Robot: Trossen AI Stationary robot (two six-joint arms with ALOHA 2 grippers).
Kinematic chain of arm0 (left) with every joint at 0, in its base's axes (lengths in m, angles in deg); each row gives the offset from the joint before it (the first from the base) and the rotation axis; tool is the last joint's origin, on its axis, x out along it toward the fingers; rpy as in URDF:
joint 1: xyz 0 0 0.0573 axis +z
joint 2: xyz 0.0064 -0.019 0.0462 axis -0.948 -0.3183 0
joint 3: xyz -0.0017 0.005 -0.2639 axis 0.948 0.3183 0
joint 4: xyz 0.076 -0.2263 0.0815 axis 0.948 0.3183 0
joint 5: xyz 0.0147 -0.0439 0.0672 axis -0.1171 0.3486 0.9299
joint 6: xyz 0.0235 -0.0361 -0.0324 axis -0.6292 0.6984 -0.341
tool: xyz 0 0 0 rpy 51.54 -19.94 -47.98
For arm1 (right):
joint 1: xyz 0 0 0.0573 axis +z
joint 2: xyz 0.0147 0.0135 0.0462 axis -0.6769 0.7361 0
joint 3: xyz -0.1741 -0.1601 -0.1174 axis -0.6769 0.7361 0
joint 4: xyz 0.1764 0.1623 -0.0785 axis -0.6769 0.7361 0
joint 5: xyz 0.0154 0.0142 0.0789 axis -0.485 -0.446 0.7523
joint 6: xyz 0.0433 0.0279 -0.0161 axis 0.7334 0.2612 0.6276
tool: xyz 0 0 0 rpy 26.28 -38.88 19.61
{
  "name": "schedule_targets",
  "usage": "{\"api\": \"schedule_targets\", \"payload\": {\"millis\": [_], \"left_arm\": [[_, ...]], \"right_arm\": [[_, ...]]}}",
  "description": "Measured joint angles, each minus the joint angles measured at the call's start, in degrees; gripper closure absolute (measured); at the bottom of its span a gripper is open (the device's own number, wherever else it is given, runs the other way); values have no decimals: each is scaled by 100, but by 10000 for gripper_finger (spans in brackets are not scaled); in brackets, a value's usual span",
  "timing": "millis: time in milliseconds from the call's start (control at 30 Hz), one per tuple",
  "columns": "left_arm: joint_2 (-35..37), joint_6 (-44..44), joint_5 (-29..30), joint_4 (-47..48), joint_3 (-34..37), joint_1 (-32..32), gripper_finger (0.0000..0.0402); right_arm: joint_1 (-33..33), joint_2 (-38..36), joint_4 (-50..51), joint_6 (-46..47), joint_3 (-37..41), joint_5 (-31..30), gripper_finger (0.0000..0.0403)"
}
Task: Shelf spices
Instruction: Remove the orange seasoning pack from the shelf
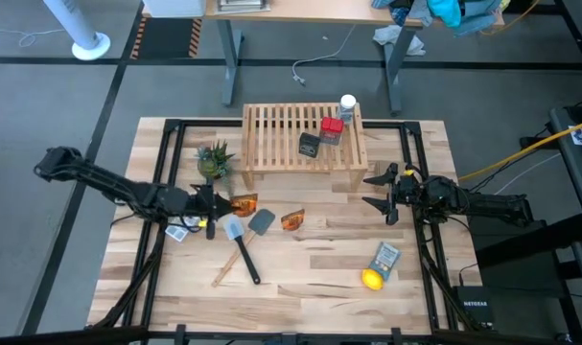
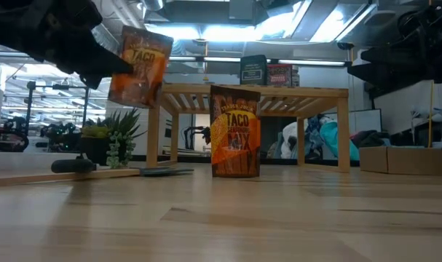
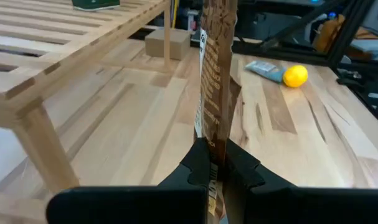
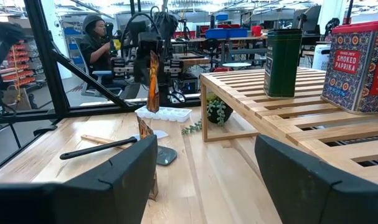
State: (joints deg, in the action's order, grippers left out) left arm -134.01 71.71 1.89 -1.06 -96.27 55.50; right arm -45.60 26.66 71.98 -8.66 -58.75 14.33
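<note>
We see the left gripper point(image 1: 212, 204) clamped on the side edge of a taco packet point(image 2: 139, 67), lifting it clear of the table point(image 1: 310, 273) just in front of the shelf's point(image 1: 271, 129) left end. A second packet point(image 1: 292, 221) stands upright on the table, in front of the shelf. On the slats sit a black box point(image 1: 310, 145), a red box point(image 1: 331, 129) and a bottle point(image 1: 347, 105). The right gripper point(image 1: 381, 192) hovers with fingers spread wide and empty, just off the shelf's right front corner.

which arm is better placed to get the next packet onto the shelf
Left: the left gripper already pinches a taco packet lifted beside the shelf; the right gripper is open and empty.
</note>
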Motion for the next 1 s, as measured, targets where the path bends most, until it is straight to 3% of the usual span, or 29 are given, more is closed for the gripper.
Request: {"api": "schedule_targets", "payload": {"millis": [300, 633, 1000], "left_arm": [[-1652, 6, 685, -1607, -2, -257, 396], [-3223, -20, 751, -3399, -11, -246, 397], [-4279, -323, 775, -3616, -586, 85, 397]], "right_arm": [[1, 0, -1, 0, 0, 0, 126], [1, -1, -2, -1, 0, -2, 126], [0, 0, -2, -13, 0, 0, 126]]}}
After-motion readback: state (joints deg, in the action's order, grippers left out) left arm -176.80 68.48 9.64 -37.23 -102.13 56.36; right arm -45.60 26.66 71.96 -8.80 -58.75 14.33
